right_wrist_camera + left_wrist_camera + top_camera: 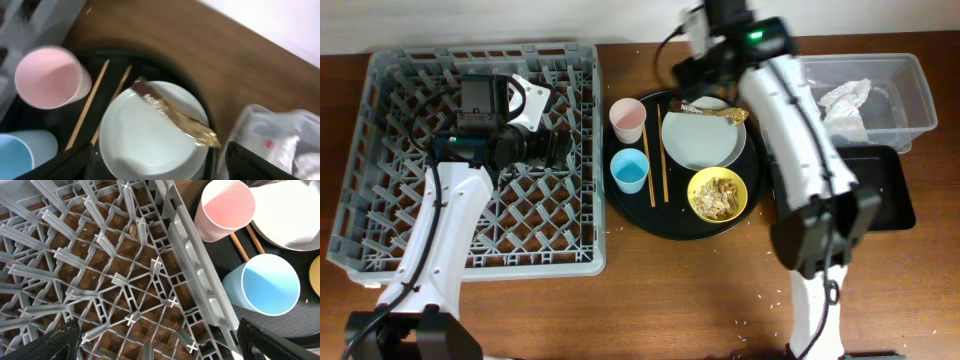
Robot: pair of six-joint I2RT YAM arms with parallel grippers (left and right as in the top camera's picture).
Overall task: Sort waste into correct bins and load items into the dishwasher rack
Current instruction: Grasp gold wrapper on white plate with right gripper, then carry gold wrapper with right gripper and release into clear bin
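Firstly, frame left: rack (390, 150), left gripper (160, 341) spread wide and empty over its lattice. Centre: round tray (670, 215). Upper right: tub (920, 78), napkin (845, 97) inside. On tray: plate (705, 145), wrapper (720, 111) across its top edge, right gripper (160, 161) spread, empty, above.

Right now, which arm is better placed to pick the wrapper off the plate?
Right. The right gripper hangs open directly above the wrapper, which lies across the plate. The left gripper is over the rack, farther away.
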